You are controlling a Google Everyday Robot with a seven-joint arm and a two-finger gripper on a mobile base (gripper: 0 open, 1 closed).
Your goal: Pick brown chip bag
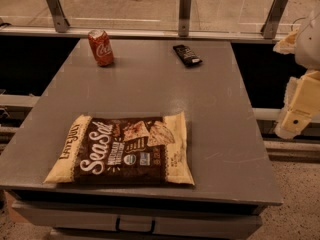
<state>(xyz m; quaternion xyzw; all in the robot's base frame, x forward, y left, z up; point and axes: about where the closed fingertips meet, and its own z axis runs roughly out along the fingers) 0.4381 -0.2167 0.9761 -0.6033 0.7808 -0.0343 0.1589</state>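
The brown chip bag [122, 151] lies flat on the grey table [215, 109], near the front left edge. It is dark brown with cream-yellow ends, white "Sea Salt" lettering and chip pictures. My gripper [298, 109] is at the far right edge of the view, beyond the table's right side and well away from the bag, with nothing seen in it. Only part of it shows.
A red soda can [101, 47] stands at the table's back left. A small black wrapped bar [187, 55] lies at the back centre-right. A railing with metal posts [185, 6] runs behind the table. A drawer handle [135, 225] shows below the front edge.
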